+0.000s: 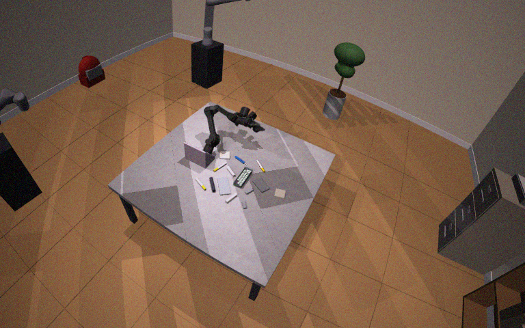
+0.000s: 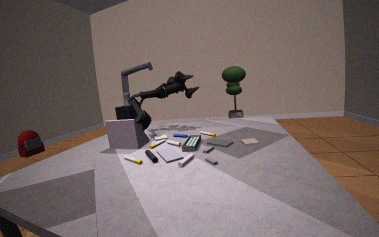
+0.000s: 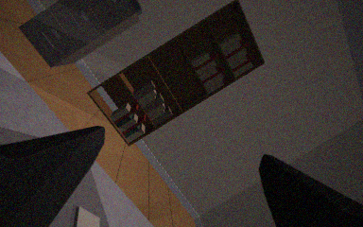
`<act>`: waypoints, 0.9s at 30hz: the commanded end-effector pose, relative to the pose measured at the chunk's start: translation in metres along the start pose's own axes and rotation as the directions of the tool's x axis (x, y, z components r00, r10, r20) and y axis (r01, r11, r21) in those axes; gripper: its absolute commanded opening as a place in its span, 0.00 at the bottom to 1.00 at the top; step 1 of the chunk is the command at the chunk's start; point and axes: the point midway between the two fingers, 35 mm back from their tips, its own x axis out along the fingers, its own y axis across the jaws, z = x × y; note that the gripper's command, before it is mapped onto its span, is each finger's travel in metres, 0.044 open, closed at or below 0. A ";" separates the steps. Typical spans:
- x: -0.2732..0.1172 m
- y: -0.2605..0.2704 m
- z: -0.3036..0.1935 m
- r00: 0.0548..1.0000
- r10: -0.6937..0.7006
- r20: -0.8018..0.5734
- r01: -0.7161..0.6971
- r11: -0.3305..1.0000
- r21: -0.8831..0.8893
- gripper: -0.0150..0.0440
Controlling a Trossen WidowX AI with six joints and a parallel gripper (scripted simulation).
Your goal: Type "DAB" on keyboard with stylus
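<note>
The keyboard (image 1: 243, 177) (image 2: 192, 142), dark with pale keys, lies flat on the desk (image 1: 232, 231) (image 2: 195, 195). Its key letters are too small to read. A slim blue pen-like thing with a thin tip (image 1: 240, 159) (image 2: 180, 136), which looks like the stylus, lies on the desk behind the keyboard, on the side toward the arm. My gripper (image 1: 260, 121) (image 2: 196, 81) (image 3: 182, 148) is wide open and empty, high above the desk and beyond the keyboard, fingers pointing outward. Neither the keyboard nor the stylus shows in the wrist view.
An upright pale panel (image 1: 197, 155) (image 2: 123, 134) stands beside the arm's base. Around the keyboard lie white-and-yellow markers, white cylinders, a black cylinder (image 1: 212, 184) (image 2: 151, 155), a light pad (image 1: 223, 185) (image 2: 169, 154), a dark slab (image 1: 260, 184) (image 2: 220, 143), grey blocks and a beige square (image 1: 280, 193) (image 2: 249, 140).
</note>
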 end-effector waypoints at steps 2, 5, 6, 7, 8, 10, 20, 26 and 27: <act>0.006 0.002 -0.009 0.999 0.019 -0.049 -0.019 1.000 -0.009 0.91; 0.029 0.012 -0.050 0.962 0.099 -0.254 -0.108 0.994 -0.021 0.78; 0.035 0.015 -0.065 0.938 0.127 -0.323 -0.140 0.990 -0.016 0.73; 0.039 0.019 -0.080 0.908 0.156 -0.389 -0.172 0.985 -0.006 0.69; 0.043 0.022 -0.095 0.873 0.185 -0.452 -0.203 0.979 0.009 0.64; 0.048 0.029 -0.123 0.789 0.245 -0.563 -0.264 0.963 0.050 0.56; 0.030 0.062 -0.236 0.213 0.545 -0.811 -0.364 0.814 0.452 0.25; 0.009 0.080 -0.274 -0.104 0.713 -0.693 -0.205 0.666 0.717 0.25; 0.006 0.083 -0.278 -0.138 0.734 -0.664 -0.172 0.643 0.746 0.25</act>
